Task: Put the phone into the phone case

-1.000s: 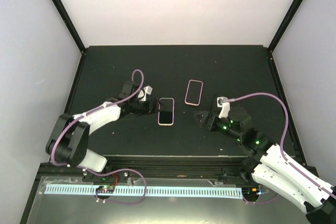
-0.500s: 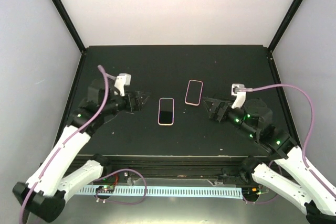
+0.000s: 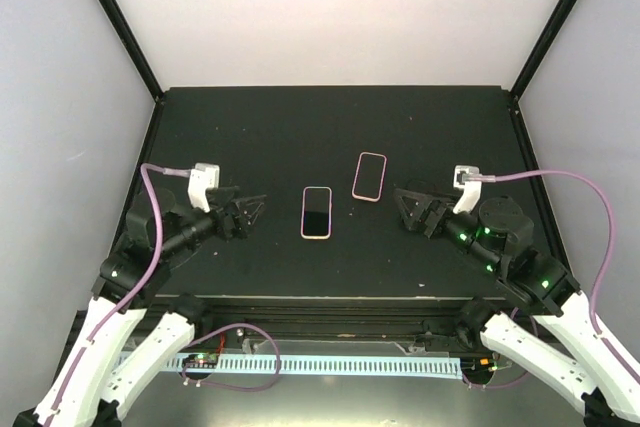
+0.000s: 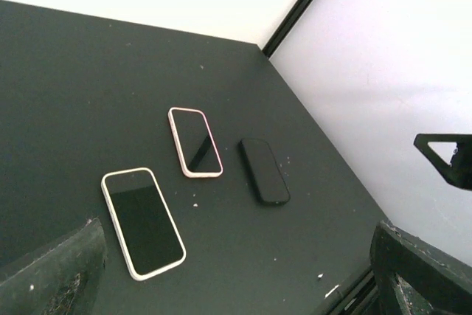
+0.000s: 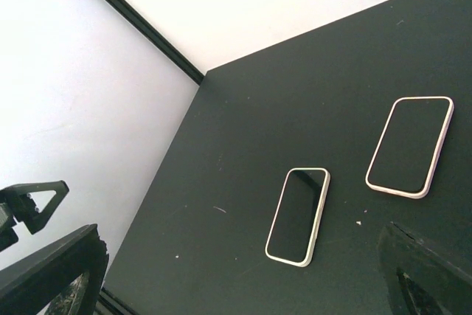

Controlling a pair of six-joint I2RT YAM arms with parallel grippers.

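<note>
A phone with a pale pink rim and a glossy dark face [image 3: 317,212] lies flat mid-table, the dark face filling the rim. It also shows in the left wrist view [image 4: 144,221] and the right wrist view [image 5: 297,215]. A second pink-rimmed one [image 3: 369,176] lies behind it to the right, also seen from the left wrist [image 4: 195,142] and the right wrist [image 5: 409,145]. My left gripper [image 3: 245,212] is open and empty, left of the phones. My right gripper [image 3: 412,207] is open and empty, right of them.
A black phone-shaped object [image 4: 263,171] lies beyond the pink-rimmed one in the left wrist view; I cannot make it out in the top view. The black table [image 3: 330,127] has frame posts at its back corners and white walls around it.
The left gripper, which was at the pale-rimmed phone's left edge, has drawn back left and risen. The right gripper has drawn back right. Both phones have stayed put.
</note>
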